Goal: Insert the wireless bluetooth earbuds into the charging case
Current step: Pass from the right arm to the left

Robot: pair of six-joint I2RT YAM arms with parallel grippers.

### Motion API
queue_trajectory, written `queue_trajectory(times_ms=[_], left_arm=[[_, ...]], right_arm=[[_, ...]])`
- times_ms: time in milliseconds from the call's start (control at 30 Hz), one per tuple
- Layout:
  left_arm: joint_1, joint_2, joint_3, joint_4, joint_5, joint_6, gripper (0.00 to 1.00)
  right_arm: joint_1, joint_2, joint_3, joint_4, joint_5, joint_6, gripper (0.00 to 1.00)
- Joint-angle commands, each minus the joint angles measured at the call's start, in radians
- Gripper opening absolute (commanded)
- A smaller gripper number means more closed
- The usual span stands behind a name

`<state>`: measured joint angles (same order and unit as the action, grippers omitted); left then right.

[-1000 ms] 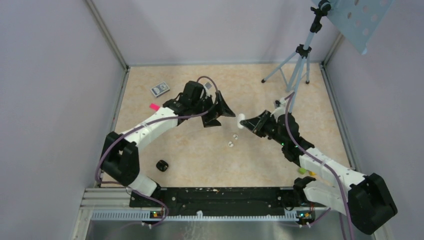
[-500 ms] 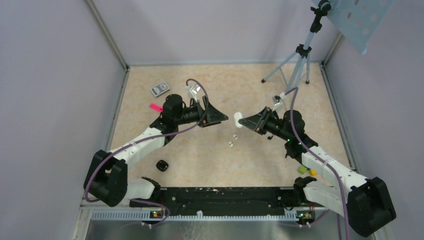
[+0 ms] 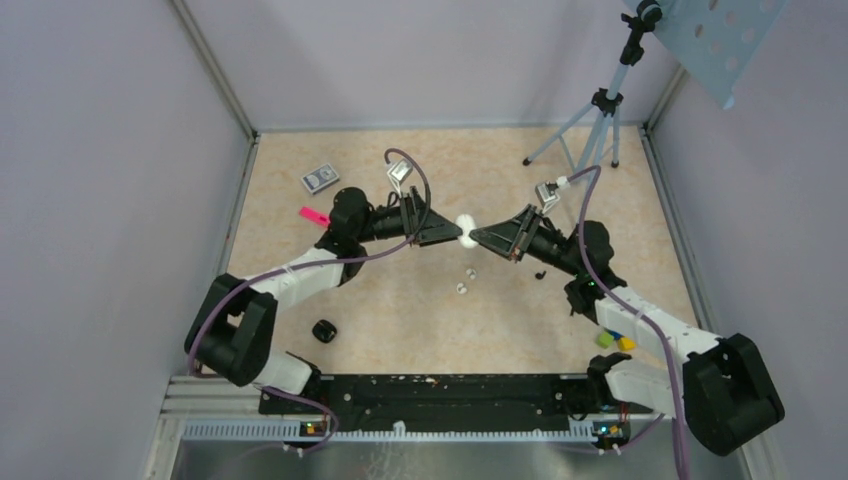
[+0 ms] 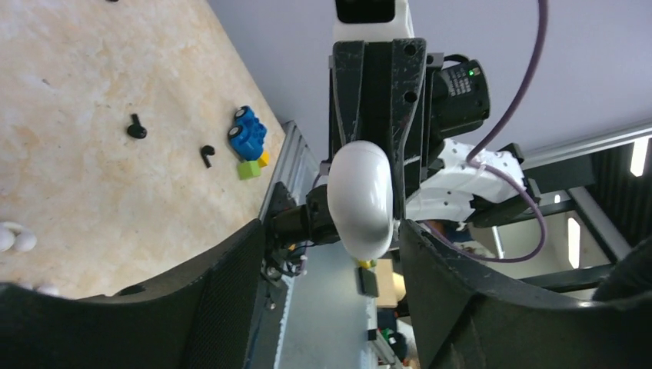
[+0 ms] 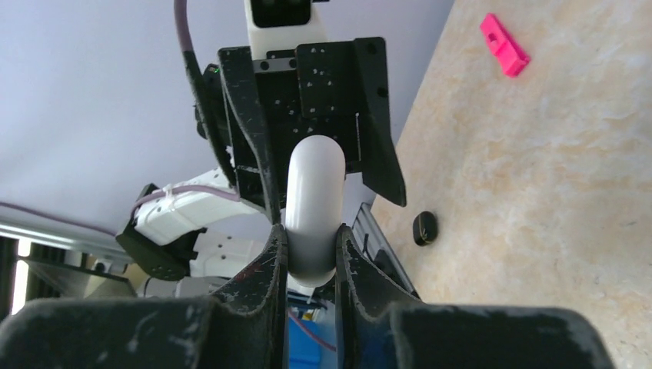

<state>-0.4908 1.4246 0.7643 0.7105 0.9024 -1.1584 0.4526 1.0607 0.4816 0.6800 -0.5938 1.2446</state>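
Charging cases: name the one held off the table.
The white case, clamped in the right gripper in mid-air. The black case lies alone on the table, with no gripper near it.

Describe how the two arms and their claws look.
Left arm and right arm match: white shells on long links, black joints and bases, a purple cable along each. Left claw and right claw are black, wedge-shaped, white-scuffed. Green light at the right wrist.
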Motion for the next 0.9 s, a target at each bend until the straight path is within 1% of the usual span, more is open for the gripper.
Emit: queue_trajectory(times_ms=[0,100,167,233,267,300,500,567,600,667,733,867], left_arm=[[-0.009,0.056,0.007,0.221,0.031,-0.121,0.68],[-0.011,0.067,0.024,0.227,0.027,-0.130,0.61],[-0.012,0.070,0.034,0.223,0.029,-0.132,0.58],[-0.014,0.075,0.045,0.219,0.032,-0.131,0.51],[-0.014,0.076,0.046,0.215,0.031,-0.130,0.44],[-0.014,0.076,0.045,0.215,0.027,-0.131,0.39],[-0.017,0.079,0.028,0.265,0.024,-0.173,0.24],[-0.017,0.079,0.026,0.257,0.023,-0.165,0.14],[-0.017,0.079,0.029,0.226,0.023,-0.145,0.10],[-0.016,0.076,0.036,0.159,0.018,-0.099,0.00],[-0.016,0.076,0.036,0.137,0.022,-0.082,0.00],[-0.016,0.086,0.050,0.125,0.059,-0.068,0.00]], right_arm=[[-0.009,0.048,-0.007,0.212,-0.058,0.094,0.00],[-0.008,0.049,-0.006,0.196,-0.061,0.075,0.00],[-0.008,0.050,-0.004,0.182,-0.063,0.067,0.00],[-0.008,0.051,-0.006,0.183,-0.062,0.066,0.00],[-0.008,0.055,-0.007,0.185,-0.060,0.068,0.00],[-0.007,0.058,-0.010,0.186,-0.060,0.068,0.00],[-0.008,0.056,-0.021,0.159,-0.050,0.054,0.00],[-0.008,0.048,-0.021,0.117,-0.036,0.034,0.00],[-0.007,0.046,-0.022,0.101,-0.030,0.026,0.02],[-0.008,0.046,-0.026,0.098,-0.018,0.025,0.15],[-0.008,0.045,-0.029,0.094,-0.010,0.027,0.27],[-0.011,0.021,-0.033,0.002,0.043,0.013,0.34]])
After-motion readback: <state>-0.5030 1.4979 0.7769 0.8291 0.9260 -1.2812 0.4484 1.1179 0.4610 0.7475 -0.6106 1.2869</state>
